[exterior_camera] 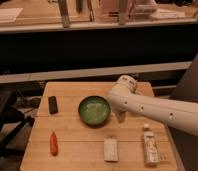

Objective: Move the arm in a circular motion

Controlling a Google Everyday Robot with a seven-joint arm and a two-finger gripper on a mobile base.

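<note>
No readable text anywhere on my feed. The bottle (151, 145) at the table's (82, 155) front right has a pale label with dark marks on it, but I can't make out a word. The flat whitish packet (111, 149) beside it shows no print I can read. The arm (157, 107) has only small dark screw holes, no markings. The gripper (120, 115) hangs under the wrist, just right of the green bowl (94, 110), and I see no lettering on it.
</note>
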